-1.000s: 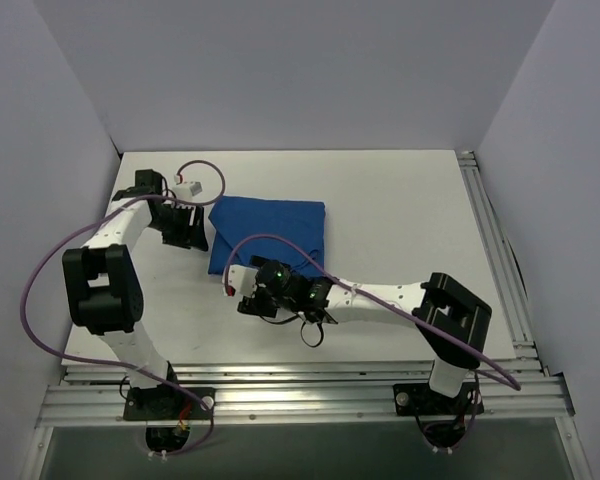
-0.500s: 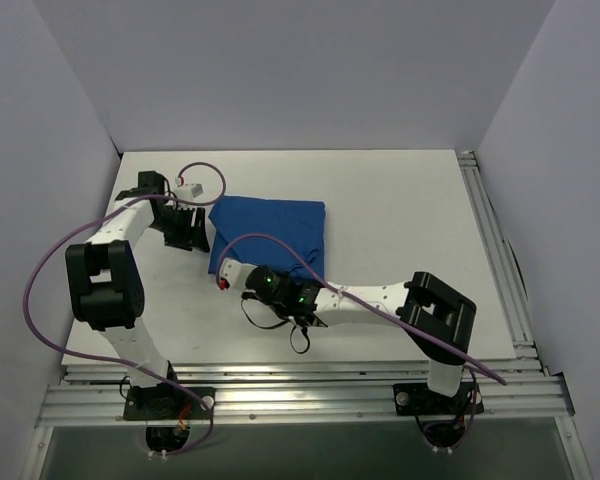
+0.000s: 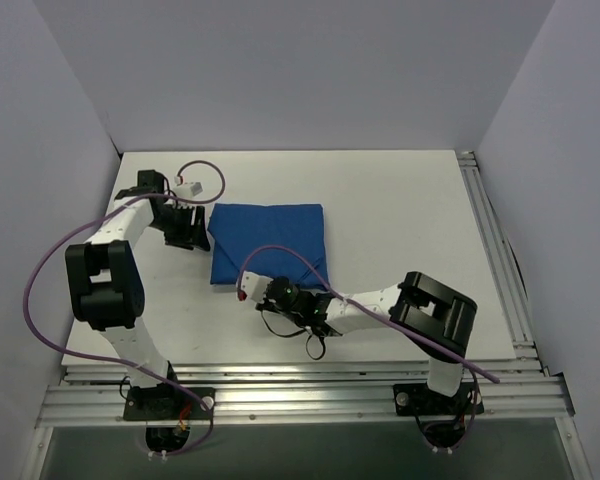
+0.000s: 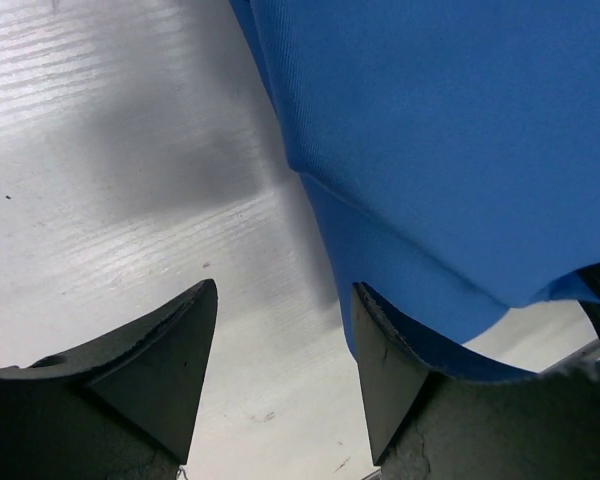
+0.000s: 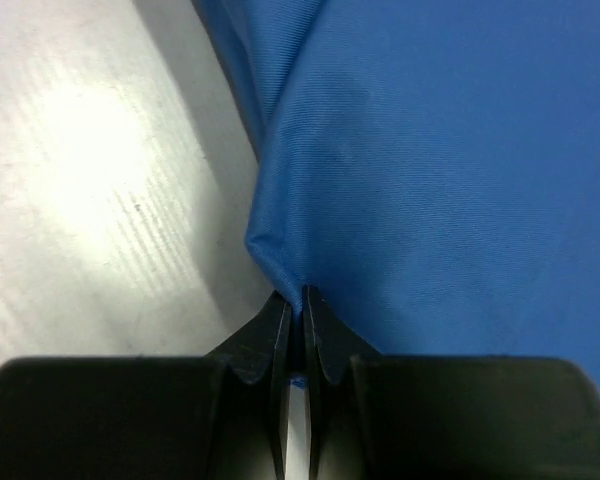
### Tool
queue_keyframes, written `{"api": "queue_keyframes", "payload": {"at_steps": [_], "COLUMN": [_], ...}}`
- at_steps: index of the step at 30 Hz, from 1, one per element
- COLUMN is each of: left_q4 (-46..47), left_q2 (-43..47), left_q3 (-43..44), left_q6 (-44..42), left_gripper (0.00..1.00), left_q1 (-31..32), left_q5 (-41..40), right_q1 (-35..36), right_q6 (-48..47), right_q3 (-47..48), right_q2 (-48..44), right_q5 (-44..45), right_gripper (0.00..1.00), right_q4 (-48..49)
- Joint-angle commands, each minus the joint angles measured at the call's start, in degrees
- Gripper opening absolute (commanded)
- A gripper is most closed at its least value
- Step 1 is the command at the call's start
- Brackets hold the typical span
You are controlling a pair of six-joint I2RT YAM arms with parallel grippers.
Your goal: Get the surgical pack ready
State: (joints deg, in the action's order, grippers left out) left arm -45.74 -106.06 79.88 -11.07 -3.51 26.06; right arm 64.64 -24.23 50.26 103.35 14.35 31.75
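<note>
The surgical pack (image 3: 268, 243) lies folded as a royal-blue cloth parcel on the white table, left of centre; whatever it holds is hidden. My right gripper (image 3: 269, 290) is at the parcel's near edge. In the right wrist view it (image 5: 298, 300) is shut on a pinched fold of the blue cloth (image 5: 430, 150). My left gripper (image 3: 191, 228) sits just off the parcel's left edge. In the left wrist view it (image 4: 283, 300) stands open over bare table, its right finger (image 4: 390, 370) against the edge of the cloth (image 4: 460, 130).
The white table (image 3: 400, 210) is enclosed by pale walls at the back and on both sides. Metal rails run along the near edge (image 3: 300, 385) and the right side (image 3: 495, 250). Purple cables (image 3: 202, 170) loop off both arms.
My right gripper has shut on the near edge of the blue cloth, and its arm swung left, then back right. The parcel's near edge shifted slightly. The left arm has hardly moved.
</note>
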Motion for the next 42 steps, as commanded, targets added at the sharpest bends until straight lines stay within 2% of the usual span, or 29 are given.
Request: {"api": "queue_keyframes", "payload": {"at_steps": [1,2,5,7,10,13,15,16,19,23,26,31,34,36,39,42], "left_q4": [-1.89,-2.16,-2.78,-3.13,-3.66,-1.47,-1.29,0.28,7.73,17.15,20.42,21.92,23.58,26.82,28.50,31.30], "left_q2": [2.17,3.39,5.85,6.74,7.27,7.01,6.92,7.18,10.69,17.45,19.13,21.50,23.44,25.02,25.82,24.94], "left_q3": [4.41,5.28,6.34,7.48,8.80,7.32,6.52,5.30,1.17,-7.60,-11.74,-18.60,-22.74,-25.11,-28.45,-30.39], "left_q6": [-0.44,-0.70,-2.37,-3.95,-7.02,-10.71,-16.40,-17.74,-23.28,-29.17,-34.18,-43.23,-46.76,-48.42,-51.41,-53.52], "left_gripper": [0.65,0.65,0.66,0.67,0.78,0.82,0.99,0.94,0.94,0.95,0.99,1.00,1.00,0.99,0.98,0.97], "left_q1": [-0.62,-0.54,-0.45,-0.27,1.39,2.89,5.61,7.10,10.61,15.80,18.96,19.59,20.64,21.17,22.31,25.30], "left_q5": [2.50,2.76,4.77,6.18,8.29,11.45,14.61,15.41,12.89,6.47,3.74,10.75,10.33,8.23,5.50,-0.03], "right_q1": [-0.83,-1.18,-3.73,-5.22,-6.28,-6.28,-6.28,-6.28,-6.72,-7.07,-8.21,-11.11,-14.09,-15.68,-16.74,-16.74], "right_q6": [2.17,2.69,5.93,7.70,9.72,10.86,11.92,13.14,16.74,22.01,28.67,33.28,36.61,40.64,43.56,44.97], "right_q3": [-2.18,-2.71,-3.76,-4.64,-6.05,-7.28,-7.89,-8.16,-9.65,-11.76,-14.04,-19.66,-21.95,-24.85,-27.41,-25.84], "right_q2": [2.20,2.38,2.73,1.86,-0.16,-2.79,-4.11,-5.78,-9.90,-16.94,-22.04,-28.55,-31.62,-33.55,-33.48,-28.32], "right_q5": [-2.57,-2.57,-3.70,-5.20,-7.84,-10.91,-14.15,-16.35,-21.18,-25.77,-27.88,-31.22,-31.31,-31.14,-28.77,-27.54], "right_gripper": [0.00,0.00,0.09,0.26,0.36,0.43,0.45,0.46,0.50,0.50,0.43,0.39,0.36,0.35,0.31,0.26], "right_q4": [5.07,7.08,9.03,9.73,11.58,11.32,10.36,10.00,9.30,7.54,8.15,9.47,9.91,14.11,20.97,23.44]}}
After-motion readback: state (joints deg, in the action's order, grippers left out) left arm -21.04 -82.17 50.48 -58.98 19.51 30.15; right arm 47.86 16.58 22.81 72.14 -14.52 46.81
